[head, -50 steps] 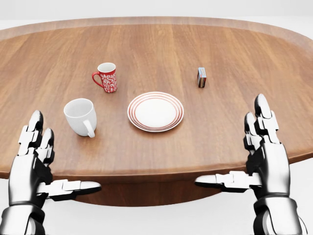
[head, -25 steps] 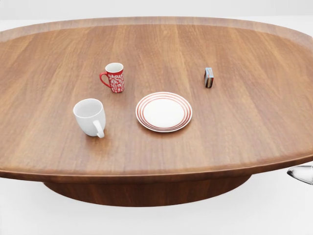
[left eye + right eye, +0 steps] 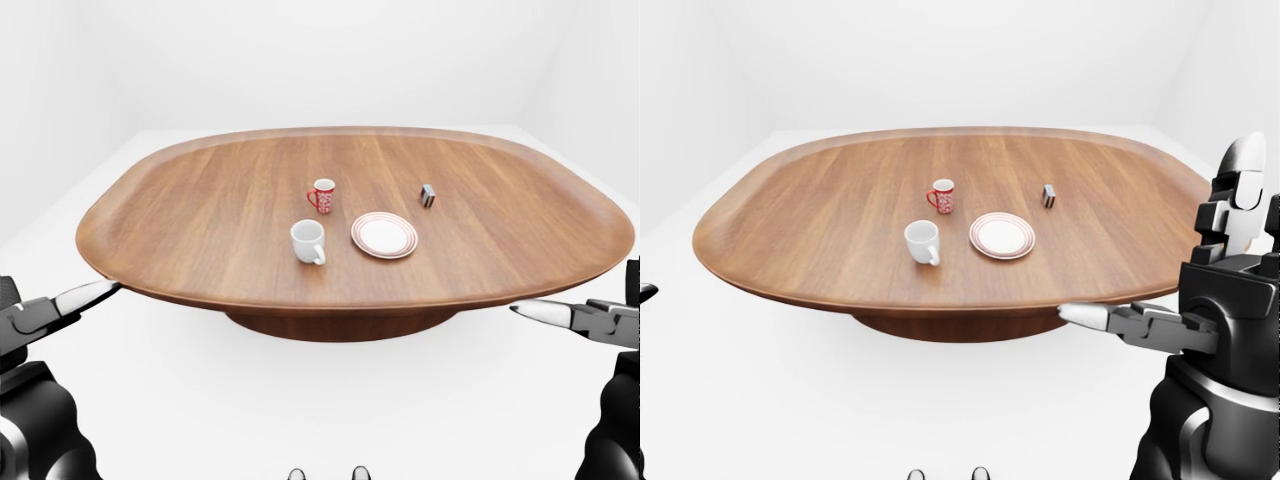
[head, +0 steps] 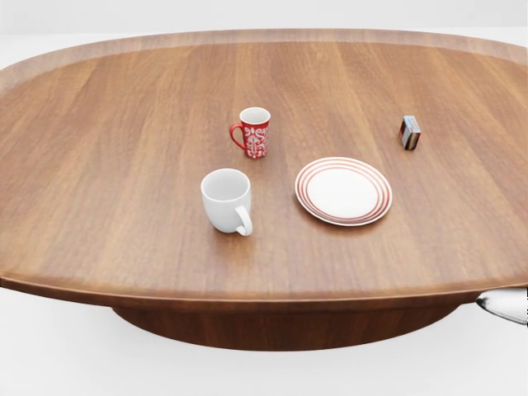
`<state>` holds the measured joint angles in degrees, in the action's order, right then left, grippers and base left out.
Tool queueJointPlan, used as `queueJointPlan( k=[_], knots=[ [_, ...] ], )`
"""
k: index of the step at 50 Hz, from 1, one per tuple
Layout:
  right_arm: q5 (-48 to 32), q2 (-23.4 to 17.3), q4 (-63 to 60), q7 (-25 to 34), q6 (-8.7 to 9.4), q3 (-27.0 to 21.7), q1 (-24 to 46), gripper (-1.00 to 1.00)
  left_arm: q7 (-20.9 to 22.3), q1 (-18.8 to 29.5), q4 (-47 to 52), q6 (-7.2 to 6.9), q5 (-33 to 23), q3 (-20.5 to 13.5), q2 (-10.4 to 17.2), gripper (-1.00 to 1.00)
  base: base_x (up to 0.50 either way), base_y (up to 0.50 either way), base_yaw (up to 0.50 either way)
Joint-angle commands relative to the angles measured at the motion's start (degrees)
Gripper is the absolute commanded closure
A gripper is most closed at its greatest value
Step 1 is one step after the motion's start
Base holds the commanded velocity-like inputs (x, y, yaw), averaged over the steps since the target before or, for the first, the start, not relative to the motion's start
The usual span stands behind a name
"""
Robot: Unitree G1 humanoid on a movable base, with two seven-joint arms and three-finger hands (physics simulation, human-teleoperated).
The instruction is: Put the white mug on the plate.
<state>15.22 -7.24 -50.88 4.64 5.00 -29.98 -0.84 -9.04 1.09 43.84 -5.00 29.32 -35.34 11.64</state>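
Head view: white mug (image 4: 225, 199) stands left of plate (image 4: 343, 190) | approach step judged | right hand (image 3: 1215, 290) spread, left hand (image 3: 35, 330) undeterminable | reach to mug needed

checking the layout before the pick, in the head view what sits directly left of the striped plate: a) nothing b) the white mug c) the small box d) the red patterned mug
b: in the head view the plain white ceramic mug stands upright just left of the round red-striped white plate, apart from it; the red patterned mug is further up, and the small striped box lies to the plate's upper right.
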Motion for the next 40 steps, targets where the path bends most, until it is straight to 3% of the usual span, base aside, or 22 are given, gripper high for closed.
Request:
queueJointPlan(
  k=[1,16,40],
  knots=[
    [-0.41,0.46,0.36,0.25,0.0,0.43,-0.2,-1.0,-0.19,0.04,0.37,0.0,0.24,0.01,0.04,-1.0,0.04,0.0,0.0],
    [-1.2,0.64,0.8,0.67,0.0,1.19,-0.47,-1.0,0.26,-0.4,0.27,0.0,-0.18,0.27,-0.45,-1.0,0.05,0.0,0.0],
    [-1.5,1.01,1.21,0.87,0.0,1.39,-0.69,-1.0,0.44,-0.63,0.46,0.0,-0.39,0.44,-0.78,-1.0,0.26,0.04,0.0]
  ],
)
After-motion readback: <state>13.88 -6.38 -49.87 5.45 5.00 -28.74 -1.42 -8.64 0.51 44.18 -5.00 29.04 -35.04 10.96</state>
